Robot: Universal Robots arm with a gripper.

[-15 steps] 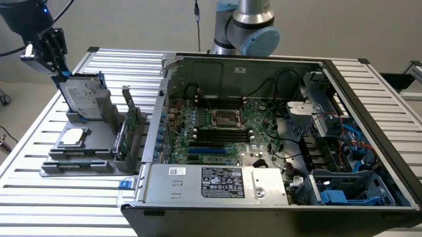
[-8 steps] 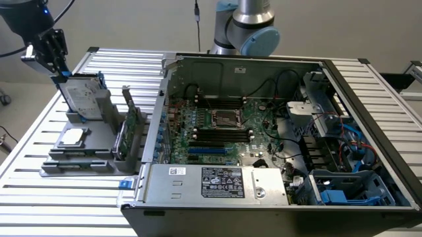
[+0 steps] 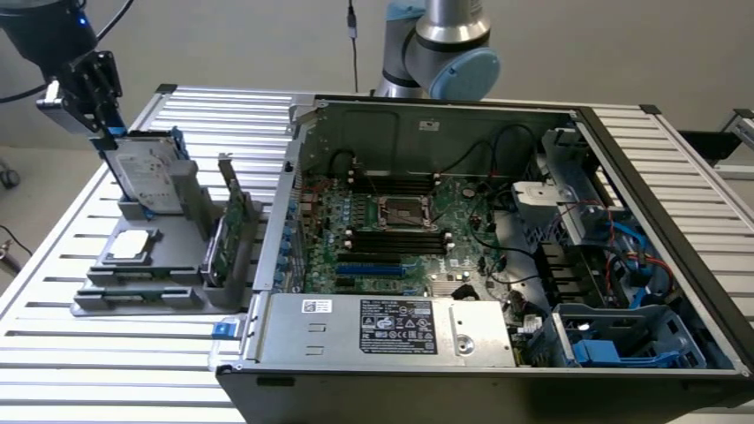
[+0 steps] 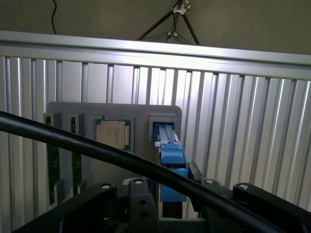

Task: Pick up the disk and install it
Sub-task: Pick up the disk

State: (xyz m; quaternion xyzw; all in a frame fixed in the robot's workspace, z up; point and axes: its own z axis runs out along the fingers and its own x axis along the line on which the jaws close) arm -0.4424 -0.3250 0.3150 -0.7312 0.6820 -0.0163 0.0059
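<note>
The disk (image 3: 147, 177), a silver-grey drive with a white label in a blue carrier, stands upright in a slot of the grey holder (image 3: 165, 296) at the exterior view's left. My gripper (image 3: 101, 119) hangs right over its top edge. In the wrist view the disk's blue carrier end (image 4: 172, 158) rises between the black fingers (image 4: 143, 204), which stand apart on either side of it, open, with a thin dark gap beside the blue. The open computer case (image 3: 495, 230) lies at the exterior view's right, with a blue-lined bay (image 3: 619, 340) at its near right corner.
On the same holder lie a square silver chip (image 3: 130, 247) and upright green circuit cards (image 3: 229, 230). A black cable (image 4: 97, 153) crosses the wrist view. The slatted metal table (image 3: 71, 353) carries everything, and the arm's base (image 3: 442, 44) stands behind the case.
</note>
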